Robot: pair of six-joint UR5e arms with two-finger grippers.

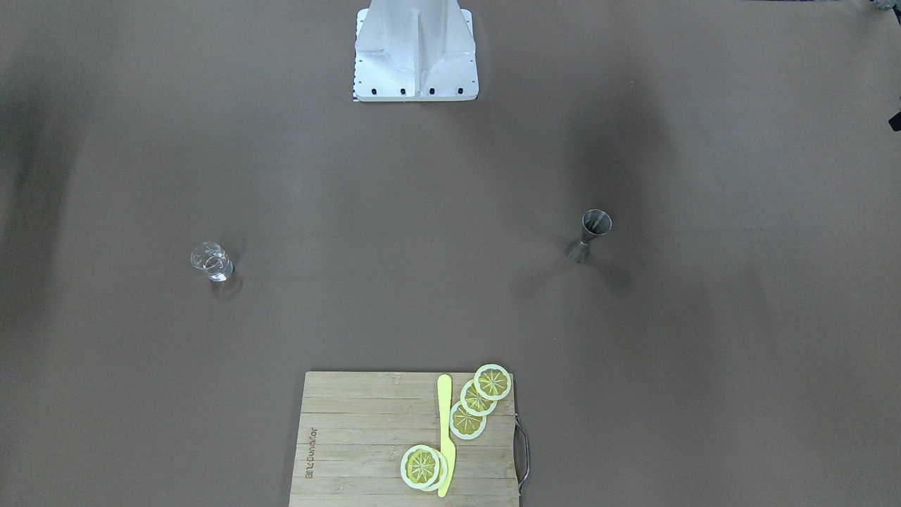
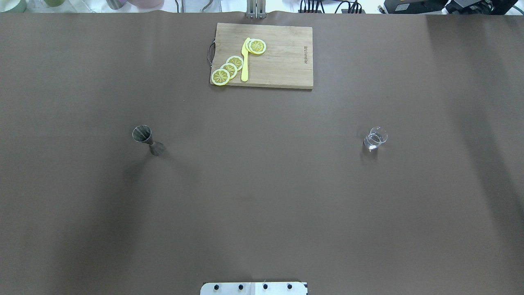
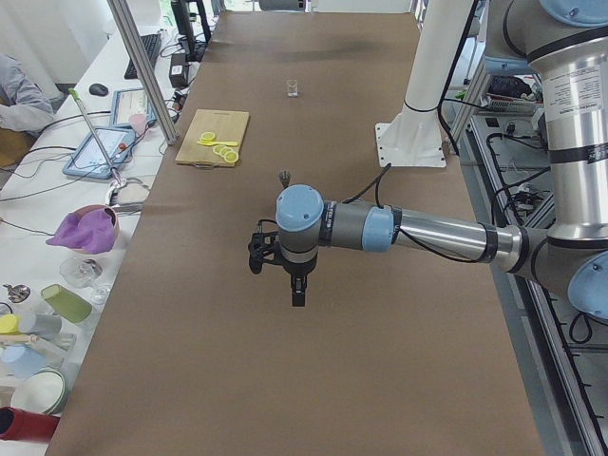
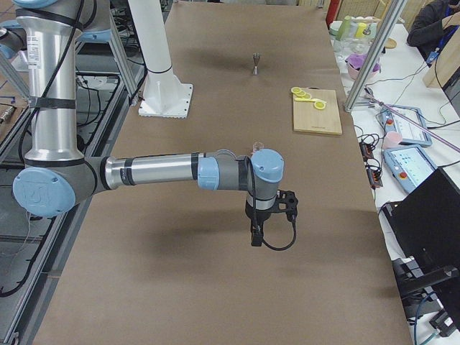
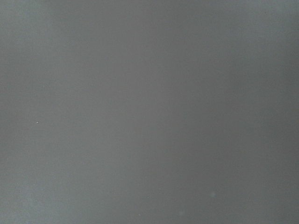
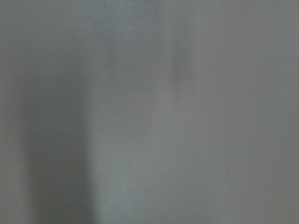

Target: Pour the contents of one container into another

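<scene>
Left gripper (image 3: 297,293) and right gripper (image 4: 256,236) hang over bare table (image 3: 380,380); you can't tell how wide their fingers stand. Jigger (image 2: 148,140) stands upright on the robot's left, glass (image 2: 374,138) well apart on its right. Expect light, slick steel: pinch its waist. Glass is likely fragile and slippery, so grip mid-wall gently.

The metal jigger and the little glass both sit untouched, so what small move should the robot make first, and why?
Probably ease the left gripper toward the jigger: it stands upright on that arm's side, free of any grip, while the glass stands far off on the right. Whether the jigger holds liquid I cannot tell.
</scene>
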